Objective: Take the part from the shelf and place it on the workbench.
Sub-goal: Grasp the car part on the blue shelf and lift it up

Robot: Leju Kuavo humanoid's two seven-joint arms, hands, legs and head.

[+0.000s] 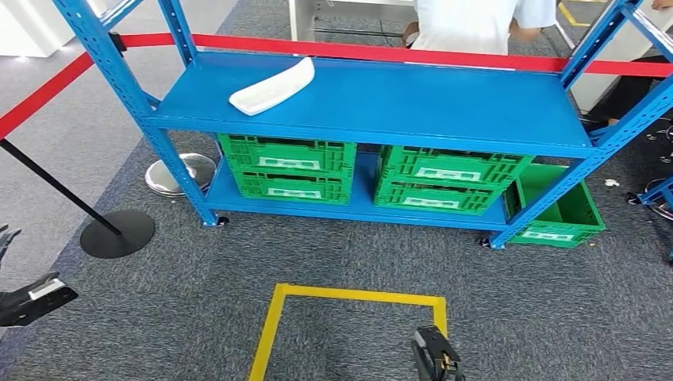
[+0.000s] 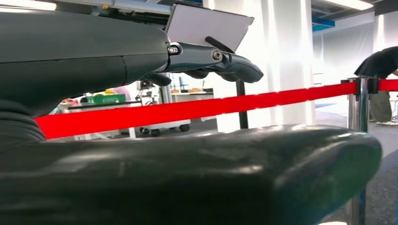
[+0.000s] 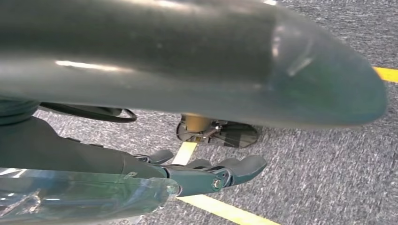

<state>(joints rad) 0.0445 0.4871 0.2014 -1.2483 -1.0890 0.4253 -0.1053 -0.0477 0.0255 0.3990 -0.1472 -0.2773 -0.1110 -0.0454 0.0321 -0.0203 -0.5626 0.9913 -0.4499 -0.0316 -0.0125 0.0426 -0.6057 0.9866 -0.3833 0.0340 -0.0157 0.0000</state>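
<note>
The part [image 1: 272, 86], a white curved tray-like piece, lies on the left half of the blue shelf's [image 1: 444, 103] top board. My left hand [image 1: 28, 298] hangs low at the far left, far from the shelf, fingers spread and holding nothing. In the left wrist view the left hand [image 2: 84, 61] has its fingers [image 2: 220, 61] stretched out apart from the thick thumb. My right hand [image 1: 435, 355] hangs low at the bottom, over the carpet. The right wrist view has the right hand [image 3: 141, 56] with straight fingers [image 3: 220, 171] and nothing in it.
Green crates [image 1: 290, 167] [image 1: 448, 178] fill the lower shelf board, and another crate [image 1: 555, 210] stands on the floor at the right. A yellow tape square [image 1: 274, 317] marks the carpet before me. A red barrier belt [image 1: 397, 54] and black stanchion base [image 1: 117, 232] bound the area. A person [image 1: 468, 24] stands behind the shelf.
</note>
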